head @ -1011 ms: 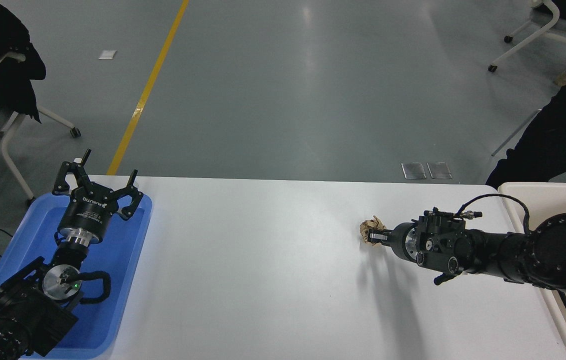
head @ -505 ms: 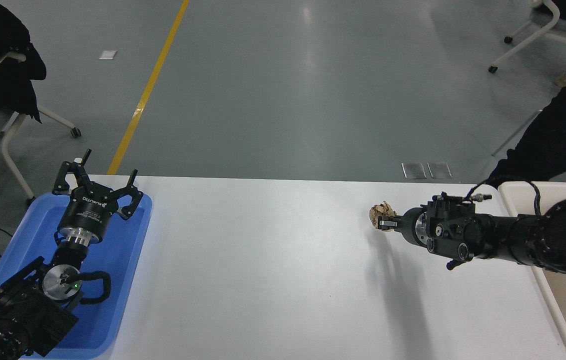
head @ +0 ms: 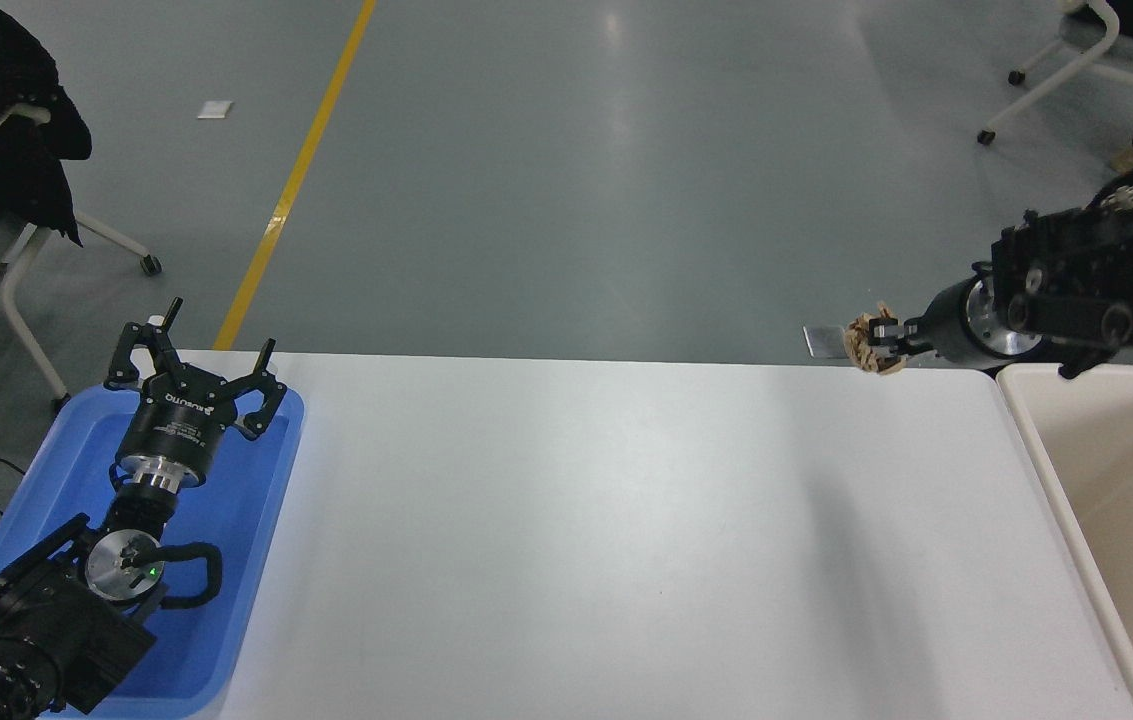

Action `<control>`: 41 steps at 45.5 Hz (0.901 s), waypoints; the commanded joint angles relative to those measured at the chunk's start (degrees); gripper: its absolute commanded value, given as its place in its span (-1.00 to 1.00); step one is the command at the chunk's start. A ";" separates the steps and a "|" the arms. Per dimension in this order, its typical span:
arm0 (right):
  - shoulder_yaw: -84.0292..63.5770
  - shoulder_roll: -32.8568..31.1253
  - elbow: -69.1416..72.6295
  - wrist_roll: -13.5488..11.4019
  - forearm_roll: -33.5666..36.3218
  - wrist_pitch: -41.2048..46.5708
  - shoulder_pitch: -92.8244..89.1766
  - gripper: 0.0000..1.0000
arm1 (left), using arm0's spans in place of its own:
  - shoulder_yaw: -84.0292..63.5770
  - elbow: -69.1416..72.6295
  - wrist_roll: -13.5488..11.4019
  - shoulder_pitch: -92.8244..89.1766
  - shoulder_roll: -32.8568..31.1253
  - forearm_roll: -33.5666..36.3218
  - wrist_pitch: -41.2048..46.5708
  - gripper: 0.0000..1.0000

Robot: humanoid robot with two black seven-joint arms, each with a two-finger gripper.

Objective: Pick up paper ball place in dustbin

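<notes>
Since the earlier frames the right gripper (head: pixel 876 342) has lifted off the table (head: pixel 566 540) and swung up and toward the dustbin (head: pixel 1026 440), taking the paper ball (head: pixel 864 344) with it; the ball no longer rests on the tabletop.

Jaws of the right gripper are closed on the paper ball, which sticks out past the fingertips. Ball hangs in the air, seen against the far edge of the table, just short of the dustbin's near corner and not yet over its opening. Arm is raised well above the dustbin rim.

Left gripper (head: pixel 194 372) is parked over the blue tray (head: pixel 266 560), far from the dustbin, fingers spread and holding nothing.

A person in dark clothing is at the far side of the dustbin, partly hidden behind the right arm.

Step in hand, as judged: carry phase, lift done, drop not yet made.

Risks from here:
- Grip looks to be on the edge of the wad only. Crumpled paper compresses and could slip out during the swing, landing on the table or floor.
- Releasing at this spot would miss, as the ball is outside the dustbin rim.
- Arm sweeps close to the person, so contact is possible.
</notes>
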 commanded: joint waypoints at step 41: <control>-3.35 -4.57 1.54 -0.29 -3.22 14.46 17.81 -1.00 | 0.00 0.01 0.00 0.00 0.02 -0.10 0.00 1.00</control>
